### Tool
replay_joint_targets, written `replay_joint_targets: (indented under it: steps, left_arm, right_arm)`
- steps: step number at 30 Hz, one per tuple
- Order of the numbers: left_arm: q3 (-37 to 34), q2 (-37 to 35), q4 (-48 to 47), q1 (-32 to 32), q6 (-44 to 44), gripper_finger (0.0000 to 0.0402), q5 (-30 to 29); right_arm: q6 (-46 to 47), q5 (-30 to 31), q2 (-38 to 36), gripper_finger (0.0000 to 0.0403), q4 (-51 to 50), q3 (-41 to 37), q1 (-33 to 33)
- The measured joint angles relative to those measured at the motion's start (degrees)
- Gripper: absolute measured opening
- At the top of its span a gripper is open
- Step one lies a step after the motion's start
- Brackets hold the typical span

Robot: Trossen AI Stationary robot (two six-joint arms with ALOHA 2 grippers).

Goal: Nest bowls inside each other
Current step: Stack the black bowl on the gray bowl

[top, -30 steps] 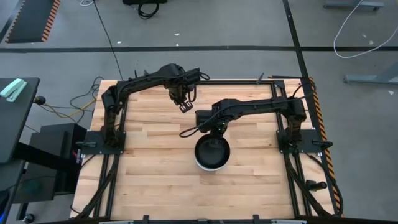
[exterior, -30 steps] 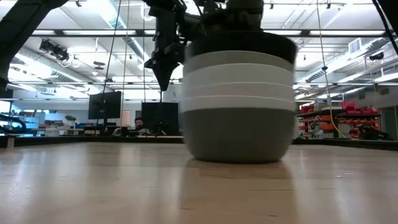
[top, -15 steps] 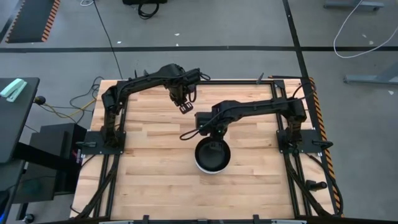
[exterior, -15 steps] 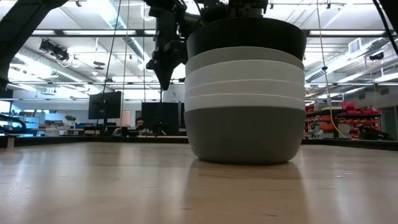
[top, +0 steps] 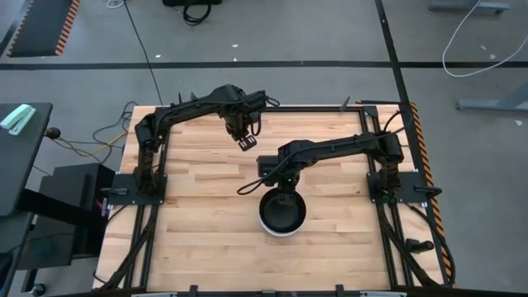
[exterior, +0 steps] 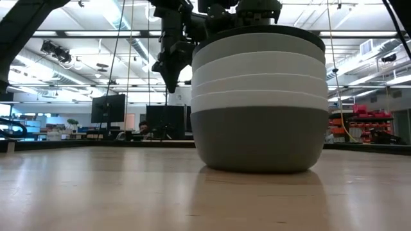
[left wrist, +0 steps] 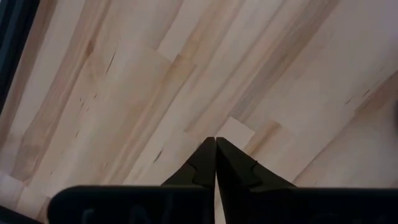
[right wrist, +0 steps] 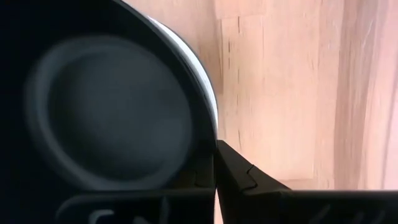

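The bowls stand nested in one stack (top: 282,213) on the table's middle. In the low view the stack (exterior: 260,102) shows a dark grey bowl at the bottom, white bowls above it, then a light grey one and a black one on top. My right gripper (top: 279,186) is at the stack's far rim, shut on it; its wrist view looks into the black bowl (right wrist: 112,112). My left gripper (top: 246,142) hangs shut above bare wood farther back, fingertips (left wrist: 216,146) pointing down, touching nothing. My right gripper (right wrist: 216,163) pinches the far rim (right wrist: 213,134) of the top black bowl, one finger inside the bowl and one finger (right wrist: 239,171) outside the stack. It comes from above, pointing down. The stack stands upright with its dark grey bottom bowl (exterior: 260,138) on the table.
Bare wooden tabletop (top: 206,223) lies all around the stack. A black frame (top: 388,247) runs along the table's sides. Beyond the far edge the low view shows a room with monitors (exterior: 108,109) and shelving.
My right gripper has moved toward the table's near edge, still shut on the rim, and the whole stack has slid with it along the table, staying upright and showing larger in the low view. The left arm has kept still.
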Motion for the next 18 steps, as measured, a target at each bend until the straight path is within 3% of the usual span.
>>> replay_joint_targets:
  steps: [18]
  left_arm:
    - [0.00,0.00,0.34,0.02,-0.17,0.0016,0.00]
  right_arm:
    - [0.44,-0.62,-1.03,0.0047,-1.23,1.42,0.00]
